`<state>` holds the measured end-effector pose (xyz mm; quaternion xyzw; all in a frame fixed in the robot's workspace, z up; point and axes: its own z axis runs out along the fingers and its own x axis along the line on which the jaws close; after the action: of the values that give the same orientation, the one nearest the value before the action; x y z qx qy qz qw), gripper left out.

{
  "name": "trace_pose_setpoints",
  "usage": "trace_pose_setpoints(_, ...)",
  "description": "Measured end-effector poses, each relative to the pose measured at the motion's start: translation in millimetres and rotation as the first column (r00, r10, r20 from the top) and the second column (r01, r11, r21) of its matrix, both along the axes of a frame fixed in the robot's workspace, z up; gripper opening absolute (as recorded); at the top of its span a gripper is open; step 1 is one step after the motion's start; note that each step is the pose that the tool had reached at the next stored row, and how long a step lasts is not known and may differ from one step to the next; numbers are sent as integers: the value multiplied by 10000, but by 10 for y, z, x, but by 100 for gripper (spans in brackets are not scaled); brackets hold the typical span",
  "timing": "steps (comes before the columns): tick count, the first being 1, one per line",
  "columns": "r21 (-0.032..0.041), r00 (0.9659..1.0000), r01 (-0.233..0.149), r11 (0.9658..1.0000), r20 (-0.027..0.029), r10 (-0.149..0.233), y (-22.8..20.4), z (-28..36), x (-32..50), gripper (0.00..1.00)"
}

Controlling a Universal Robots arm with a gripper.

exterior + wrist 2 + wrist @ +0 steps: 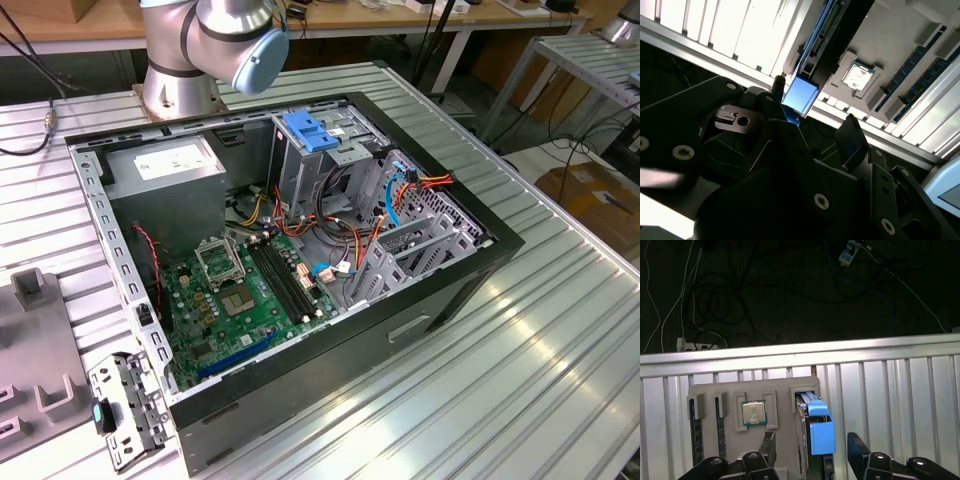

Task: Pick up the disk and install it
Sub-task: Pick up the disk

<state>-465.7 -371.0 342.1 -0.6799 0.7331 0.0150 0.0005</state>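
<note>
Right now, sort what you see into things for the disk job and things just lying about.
For the job: disk, standing on edge in the grey tray; gripper, open, nearest to it; open computer case.
Lying about: processor chip; memory sticks; power supply.

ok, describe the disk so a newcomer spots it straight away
In the first wrist view, find the grey holder tray on the ribbed aluminium table. The disk stands on edge in the slot beside the square processor chip; it alone has bright blue plastic rails.
</note>
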Motion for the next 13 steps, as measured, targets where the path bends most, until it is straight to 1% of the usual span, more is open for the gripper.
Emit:
trace_pose_setpoints(1,1,10000,-11,10000,33,11,7,-13,-9,68)
trace_pose_setpoints(2,3,10000,-20,10000,45,20,26,-31,-15,68)
trace_pose_setpoints(4,2,10000,-25,10000,48,25,71,-75,-28,68)
trace_pose_setpoints(6,1,10000,-31,10000,48,31,107,-115,-43,68)
trace_pose_setpoints(7,2,10000,-32,10000,48,32,109,-134,-50,68)
trace_pose_setpoints(9,2,10000,-52,10000,47,52,108,-197,-59,68)
trace_pose_setpoints(10,2,9999,-100,10000,48,100,107,-232,-59,66)
trace_pose_setpoints(12,2,9999,-134,9999,48,134,107,-266,-59,66)
trace_pose_setpoints(13,2,9999,-147,9999,48,147,106,-282,-59,60)
